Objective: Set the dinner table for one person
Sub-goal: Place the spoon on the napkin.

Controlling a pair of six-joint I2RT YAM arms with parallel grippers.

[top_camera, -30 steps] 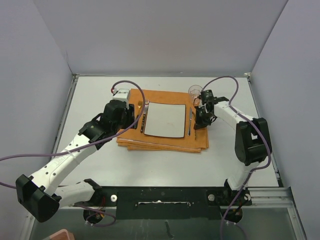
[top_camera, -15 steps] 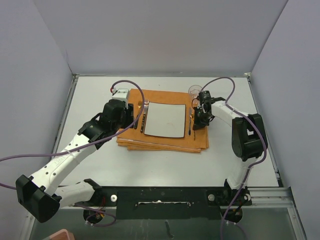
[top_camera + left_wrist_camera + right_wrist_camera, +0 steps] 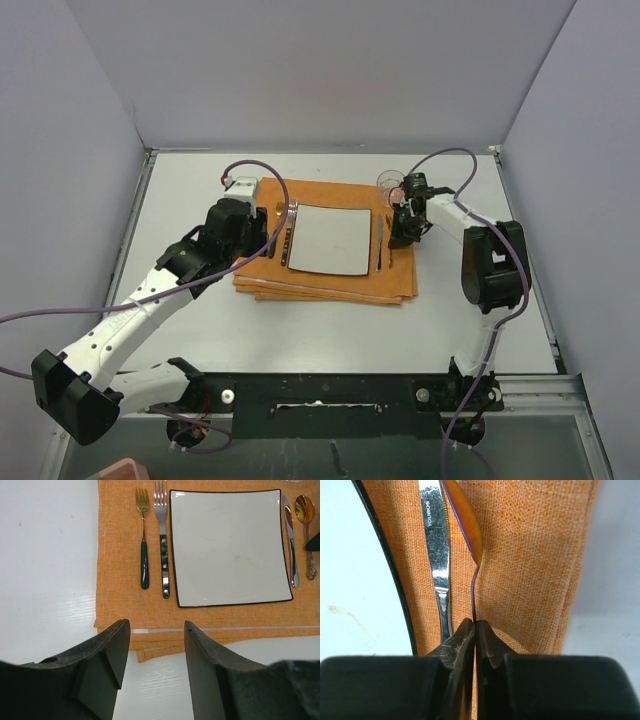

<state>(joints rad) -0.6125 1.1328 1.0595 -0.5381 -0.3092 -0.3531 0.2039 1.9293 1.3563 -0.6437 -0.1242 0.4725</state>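
Top view: the dinner table (image 3: 330, 335) is spread beneath both arms, with an orange mat (image 3: 330, 285) laid at its middle.

Left wrist: the left gripper (image 3: 157, 630) is held half open, empty.

Right wrist: the right gripper (image 3: 475, 625) is pinched shut on the handle of a spoon (image 3: 466, 525).

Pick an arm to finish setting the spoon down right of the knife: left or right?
Right. The right gripper grips the spoon by its handle, beside the knife over the orange mat. The left gripper is open, empty, and by the forks, across the plate.
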